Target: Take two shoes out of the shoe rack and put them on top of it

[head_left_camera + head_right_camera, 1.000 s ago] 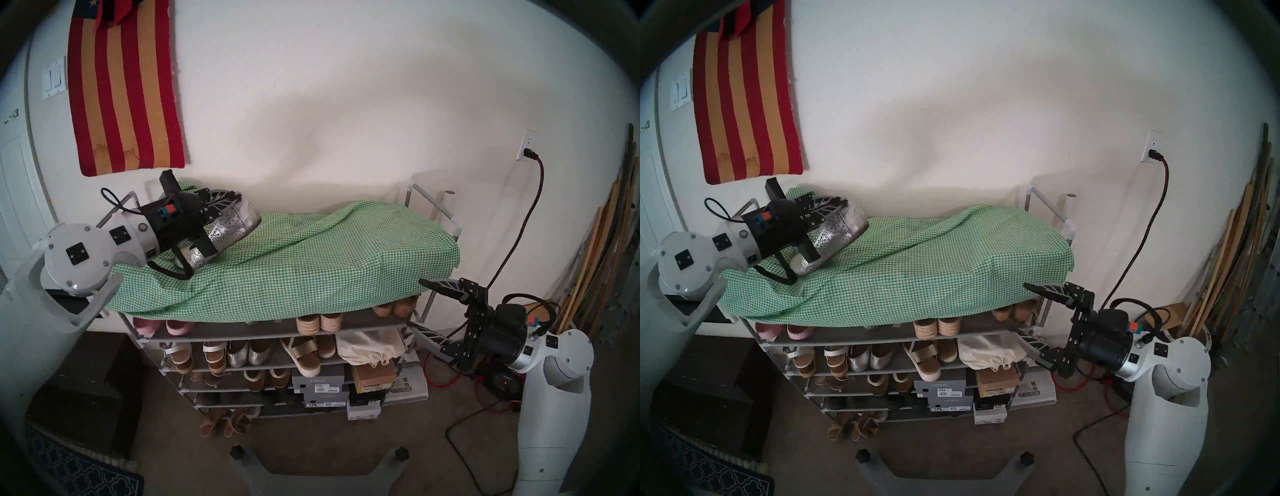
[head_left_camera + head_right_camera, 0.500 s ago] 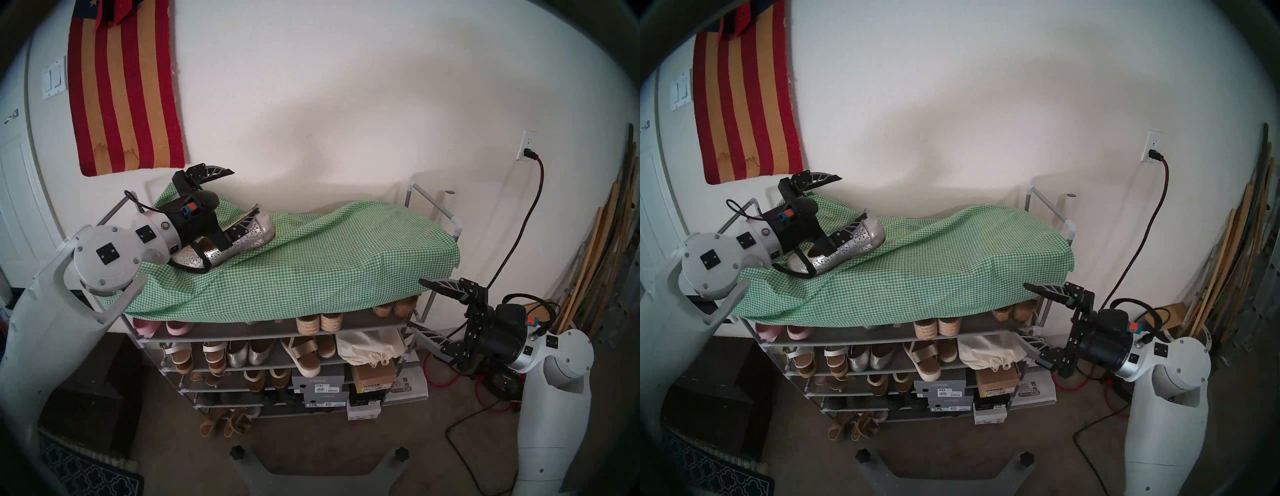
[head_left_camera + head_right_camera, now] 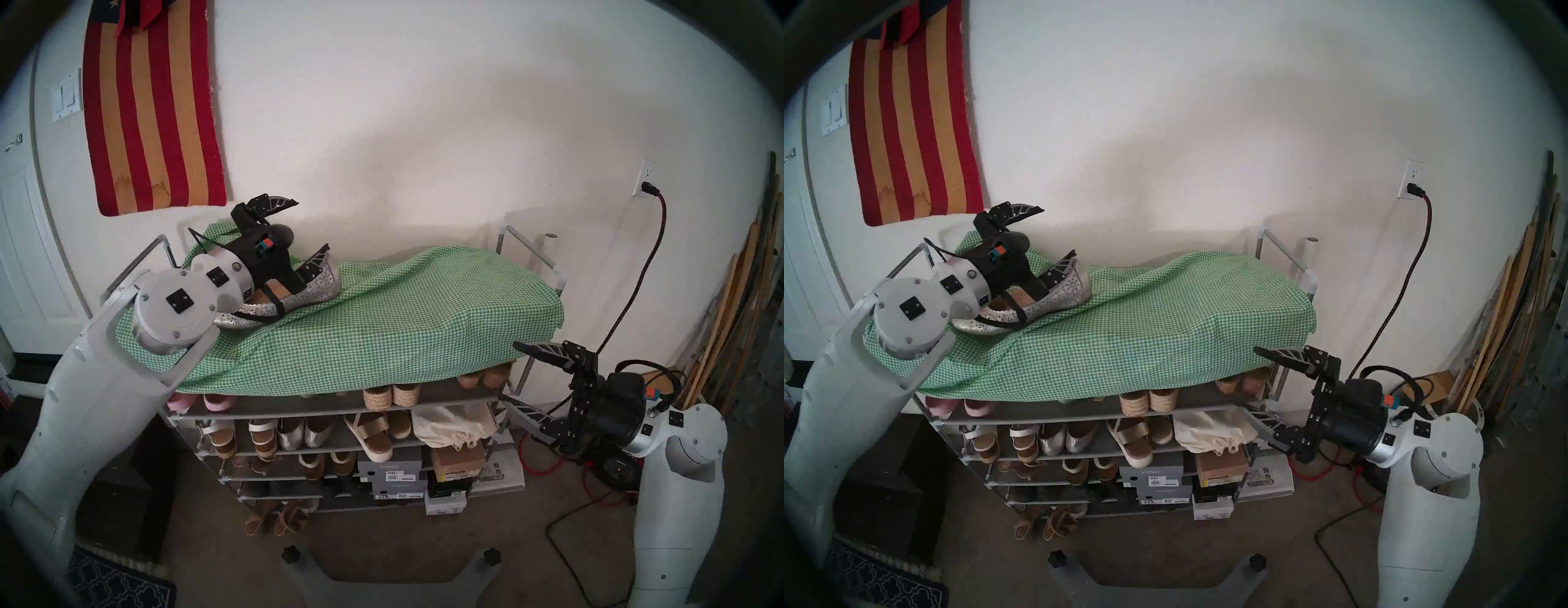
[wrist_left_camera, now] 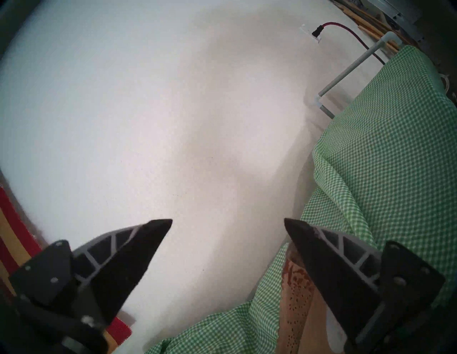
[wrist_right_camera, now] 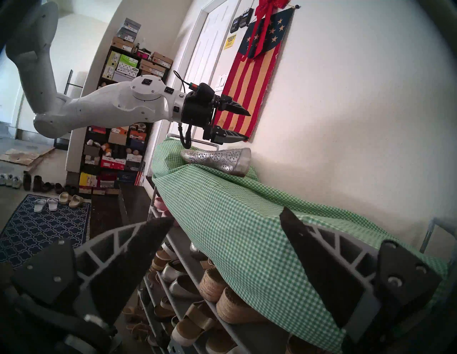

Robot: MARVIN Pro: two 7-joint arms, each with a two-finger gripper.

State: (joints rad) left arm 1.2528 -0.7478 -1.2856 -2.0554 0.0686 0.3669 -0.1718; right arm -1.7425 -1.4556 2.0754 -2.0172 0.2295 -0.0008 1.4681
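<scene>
In the head view you see one shoe [image 3: 292,299] lying on the green cloth [image 3: 403,322] on top of the rack [image 3: 331,409]. Your left gripper [image 3: 312,229] is spread wide above it, one finger up by the wall, one just over the shoe. A second ago it was pinching that shoe; now it has let go and moved further in. Your right gripper [image 3: 515,373] is spread wide too, by the rack's right end, and has not moved.

The left wrist view shows two spread fingers [image 4: 311,249], with a tan insole [image 4: 294,309] under one.

The right wrist view shows one shoe [image 5: 217,160] on the cloth, apart from the left gripper [image 5: 244,126].
</scene>
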